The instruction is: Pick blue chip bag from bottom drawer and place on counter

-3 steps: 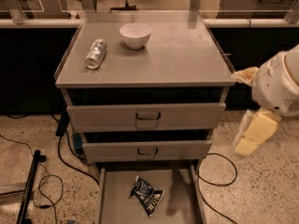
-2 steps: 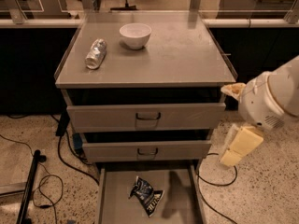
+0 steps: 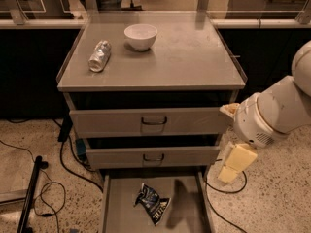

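Observation:
The blue chip bag point(image 3: 153, 203) lies crumpled on the floor of the open bottom drawer point(image 3: 121, 212), near its middle. The counter point(image 3: 184, 57) tops the drawer cabinet. My gripper point(image 3: 234, 163), pale yellow, hangs from the white arm at the right. It is beside the cabinet's right edge, level with the middle drawer, above and to the right of the bag. It holds nothing that I can see.
A crushed silver can point(image 3: 99, 56) and a white bowl point(image 3: 141, 36) sit on the counter's back left. The two upper drawers point(image 3: 150, 123) stand slightly pulled out. Cables point(image 3: 53, 188) and a black pole point(image 3: 30, 193) lie on the floor at left.
My arm and gripper have moved left, from out at the right side to close against the cabinet's right edge. The bag, can and bowl have not moved.

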You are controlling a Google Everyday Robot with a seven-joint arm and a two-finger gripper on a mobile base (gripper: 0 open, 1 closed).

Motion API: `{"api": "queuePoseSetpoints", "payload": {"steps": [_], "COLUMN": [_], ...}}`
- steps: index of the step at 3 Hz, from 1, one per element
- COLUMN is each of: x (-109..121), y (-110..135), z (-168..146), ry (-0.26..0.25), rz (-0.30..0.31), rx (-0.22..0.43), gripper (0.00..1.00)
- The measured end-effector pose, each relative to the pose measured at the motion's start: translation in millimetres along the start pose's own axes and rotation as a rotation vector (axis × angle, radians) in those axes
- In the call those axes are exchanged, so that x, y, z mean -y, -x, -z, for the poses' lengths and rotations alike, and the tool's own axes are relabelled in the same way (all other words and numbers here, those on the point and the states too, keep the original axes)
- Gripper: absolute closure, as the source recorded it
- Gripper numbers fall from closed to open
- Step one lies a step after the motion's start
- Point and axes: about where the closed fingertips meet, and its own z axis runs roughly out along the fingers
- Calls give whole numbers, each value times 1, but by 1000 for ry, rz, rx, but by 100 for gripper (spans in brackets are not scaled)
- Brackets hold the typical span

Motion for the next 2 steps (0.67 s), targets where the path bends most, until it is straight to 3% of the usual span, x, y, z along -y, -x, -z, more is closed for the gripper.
{"api": "queuePoseSetpoints", "payload": {"steps": [1,2], "x": [0,-1], "y": [-1,-11], "z": [-19,-58], "ry": [9,18], "rz": [-5,-20], "rx": [7,46], "gripper": [0,0]}}
